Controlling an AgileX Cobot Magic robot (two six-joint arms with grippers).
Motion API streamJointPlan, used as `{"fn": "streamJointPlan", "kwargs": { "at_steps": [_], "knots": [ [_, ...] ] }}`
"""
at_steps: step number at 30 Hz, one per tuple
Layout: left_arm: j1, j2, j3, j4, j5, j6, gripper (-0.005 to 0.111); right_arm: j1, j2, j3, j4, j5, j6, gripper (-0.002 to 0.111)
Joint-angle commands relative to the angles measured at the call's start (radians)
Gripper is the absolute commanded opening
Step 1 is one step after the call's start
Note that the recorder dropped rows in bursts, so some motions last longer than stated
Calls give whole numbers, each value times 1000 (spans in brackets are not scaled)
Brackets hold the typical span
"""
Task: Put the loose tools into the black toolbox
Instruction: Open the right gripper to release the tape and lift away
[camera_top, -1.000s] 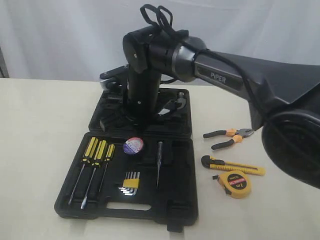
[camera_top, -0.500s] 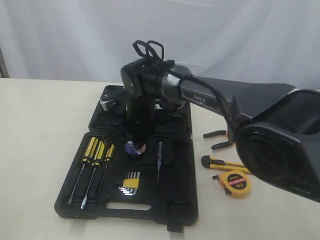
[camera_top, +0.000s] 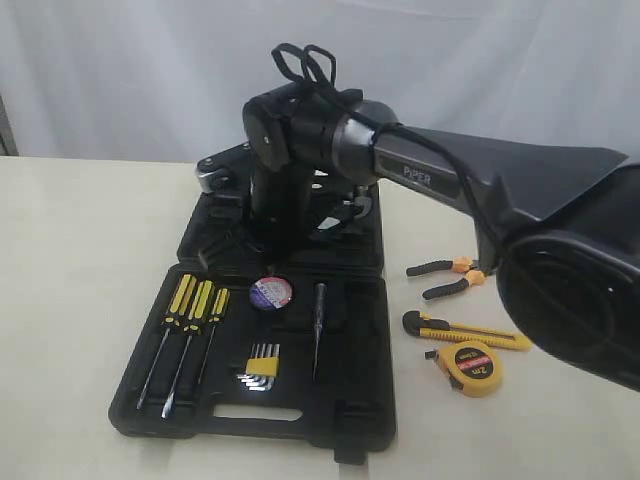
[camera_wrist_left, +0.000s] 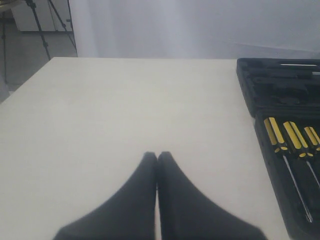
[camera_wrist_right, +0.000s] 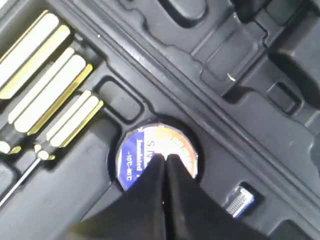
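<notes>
Our right gripper (camera_wrist_right: 165, 159), closed and empty, hangs over the tape roll (camera_wrist_right: 131, 152) in the toolbox (camera_top: 345, 385). Our left gripper (camera_wrist_left: 157, 156) is closed too.

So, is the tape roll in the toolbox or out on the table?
In: the tape roll lies label-up in a round recess of the toolbox, beside the screwdrivers.
</notes>
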Motion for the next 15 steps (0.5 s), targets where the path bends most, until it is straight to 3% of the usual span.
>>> {"fn": "streamJointPlan", "kwargs": {
  "at_steps": [1, 8, 15],
  "knots": [
    [-5, -1, 3, -8, -8, -4, 0, -1, 20, -1, 27, -10, 0, -1],
    [-5, -1, 3, -8, -8, -4, 0, -1, 100, -1, 62, -2, 0, -1],
    [-5, -1, 3, -8, -8, -4, 0, -1, 43, -3, 61, -13, 0, -1]
  ]
}}
